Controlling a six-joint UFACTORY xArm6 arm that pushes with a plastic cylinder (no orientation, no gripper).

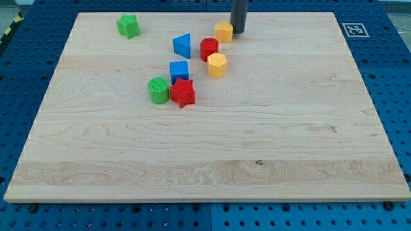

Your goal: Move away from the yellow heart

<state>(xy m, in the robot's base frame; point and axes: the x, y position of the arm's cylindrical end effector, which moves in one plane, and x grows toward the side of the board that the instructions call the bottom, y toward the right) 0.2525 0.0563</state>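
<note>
The yellow heart (223, 31) lies near the view's top, a little right of centre on the wooden board (205, 147). My tip (237, 31) stands right beside it on its right side, touching or nearly touching. Below the heart are a red cylinder (209, 49) and a yellow hexagonal block (217, 65).
A blue triangular block (182, 45) lies left of the red cylinder. A blue cube (179, 70), a red star (183, 93) and a green cylinder (158, 90) cluster lower left. A green star (128, 25) sits at the top left. A marker tag (354, 29) is at the top right.
</note>
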